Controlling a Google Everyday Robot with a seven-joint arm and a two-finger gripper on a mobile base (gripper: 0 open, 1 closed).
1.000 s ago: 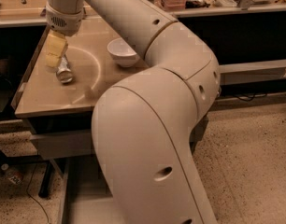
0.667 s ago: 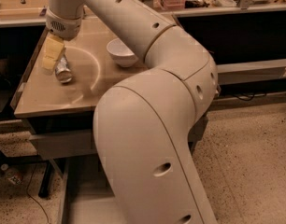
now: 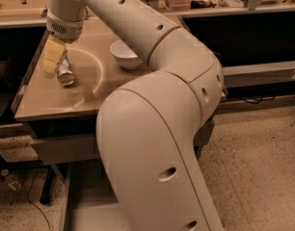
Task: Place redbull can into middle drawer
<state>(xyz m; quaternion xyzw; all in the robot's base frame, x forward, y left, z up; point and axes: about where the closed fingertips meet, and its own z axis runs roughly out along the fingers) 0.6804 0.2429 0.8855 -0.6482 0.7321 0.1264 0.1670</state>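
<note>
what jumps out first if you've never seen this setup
The huge cream robot arm fills the middle foreground and bends up to the top left. There its claw hangs over the tan table, right at the silvery redbull can. A white bowl sits on the table further right.

Dull shells, one bright can

The gripper (image 3: 55, 64) sits near the counter's left edge, pale yellow and matt, maybe plastic or rubber. Just beside it is the can (image 3: 65, 74), bare metal with a mirror-bright round end. The counter (image 3: 51, 100) top is smooth and tan, with a soft sheen and a pale arc of glare. Toward the back edge sits the bowl (image 3: 124, 55), white and glossy, ceramic or plastic, I can't tell. The arm (image 3: 152, 129) shell is cream, smooth, satin plastic. Below the front edge is the drawer (image 3: 89, 206), grey metal, flat and dull. The floor (image 3: 263, 153) is speckled and stone-like.
</note>
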